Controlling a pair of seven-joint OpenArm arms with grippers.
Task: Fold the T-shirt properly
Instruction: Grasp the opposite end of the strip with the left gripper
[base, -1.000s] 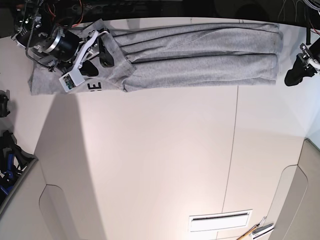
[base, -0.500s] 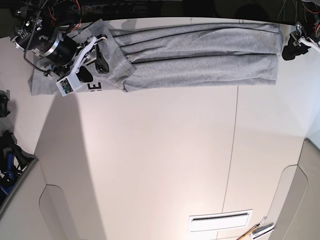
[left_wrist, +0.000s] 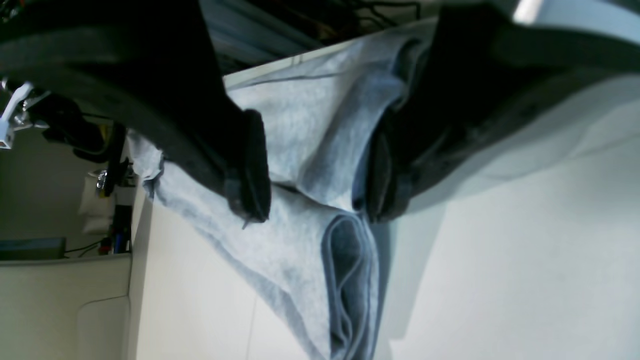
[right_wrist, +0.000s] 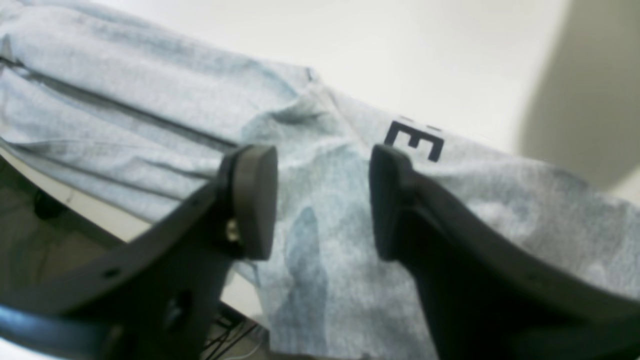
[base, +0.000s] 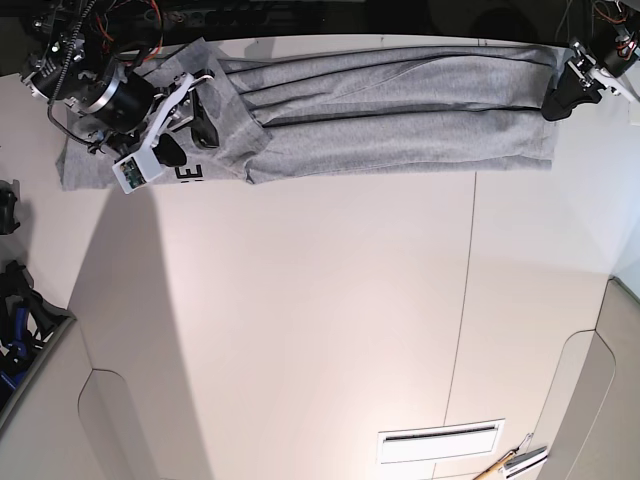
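The light grey T-shirt (base: 400, 120) lies folded lengthwise in a long band along the table's far edge. A dark letter E (base: 190, 174) shows near its left end. My right gripper (base: 198, 118) hangs part open well above the bunched cloth at that end. In the right wrist view its fingers (right_wrist: 252, 200) straddle a wrinkle of the shirt (right_wrist: 150, 90) beside the E (right_wrist: 415, 142). My left gripper (base: 553, 104) is part open at the shirt's right end. In the left wrist view its pads (left_wrist: 250, 170) stand either side of the folded hem (left_wrist: 345, 260).
The pale table (base: 320, 300) has a seam running down its right half. A white slotted plate (base: 440, 440) and a small tool (base: 515, 462) lie near the front edge. Dark gear (base: 15, 320) sits off the left side.
My left gripper has moved from off the table's right side up and in to the shirt's right end. My right gripper has shifted slightly left over the bunched cloth.
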